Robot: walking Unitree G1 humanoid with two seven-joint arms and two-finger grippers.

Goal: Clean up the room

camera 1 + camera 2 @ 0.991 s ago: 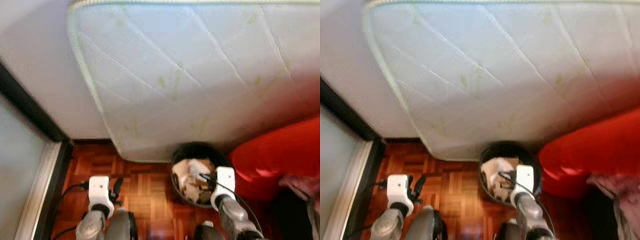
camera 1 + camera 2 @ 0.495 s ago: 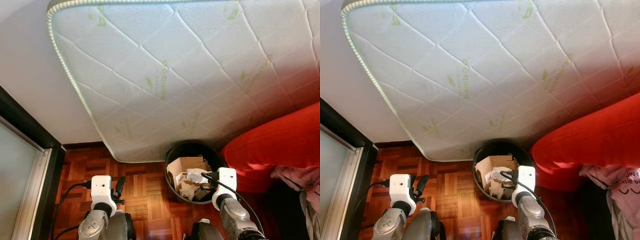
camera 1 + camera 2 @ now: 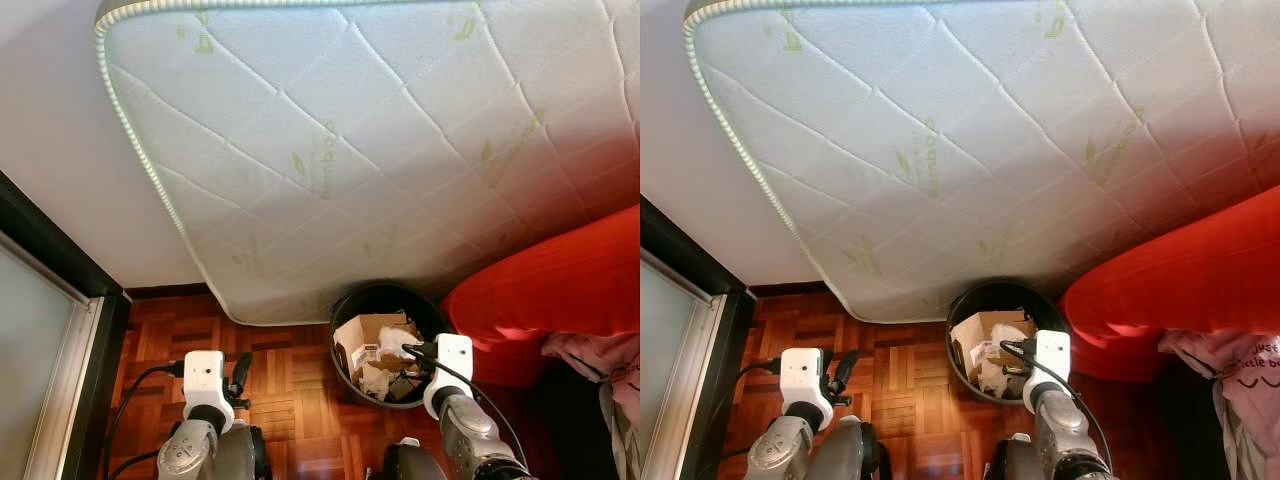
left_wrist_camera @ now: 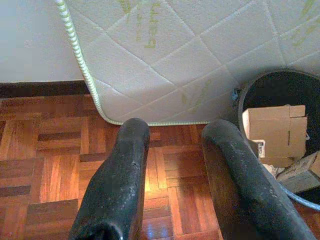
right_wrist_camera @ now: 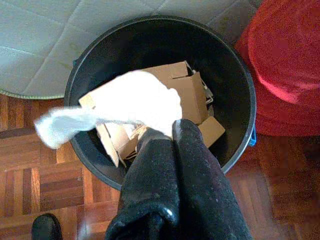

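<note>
My right end effector [image 5: 162, 132] hangs over the black waste bin [image 5: 240, 80], its two fingers pressed together on a crumpled white tissue [image 5: 135, 102] — the tissue sits above the cardboard box [image 5: 192, 95] already inside the bin. My left end effector [image 4: 175, 137] is spread and holds nothing, low over the parquet floor [image 4: 45, 145]. A quilted mattress [image 3: 350, 150] leans just behind the bin — a red cushion [image 3: 560, 290] beside it

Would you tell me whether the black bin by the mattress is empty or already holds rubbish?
It holds rubbish: the bin contains cardboard pieces, filling its lower part, well below the rim.
</note>
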